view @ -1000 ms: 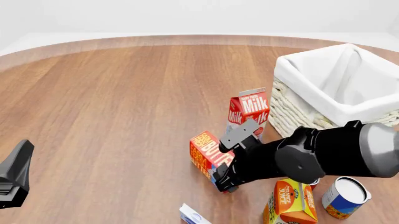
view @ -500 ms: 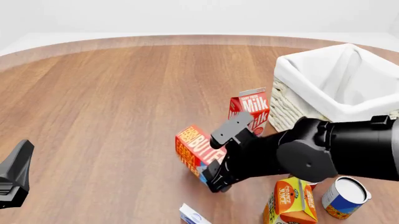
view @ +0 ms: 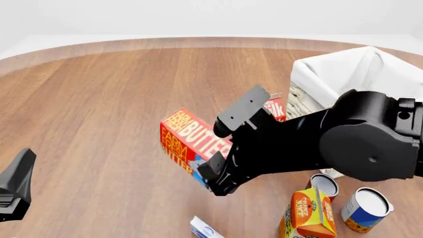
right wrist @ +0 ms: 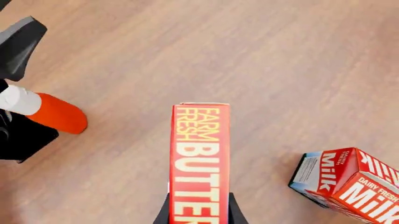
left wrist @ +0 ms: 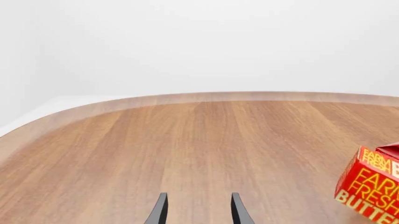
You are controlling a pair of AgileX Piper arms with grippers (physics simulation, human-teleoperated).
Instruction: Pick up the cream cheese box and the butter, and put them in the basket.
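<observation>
the butter [view: 187, 140] has risen off the table, pinched in the right gripper [right wrist: 198, 212]; the basket [view: 343, 84] lies toward the table's far right corner. left gripper [left wrist: 198, 210] spread, idle.

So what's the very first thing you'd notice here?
The big black right arm in the middle, holding a bright red butter box up off the wooden table between its fingers. Behind it, at the far right, stands a big white basket.

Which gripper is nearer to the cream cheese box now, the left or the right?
Right. The right gripper, shut on the butter, hangs just above and behind the cream cheese box. The left gripper sits far off at the table's left edge.
</observation>
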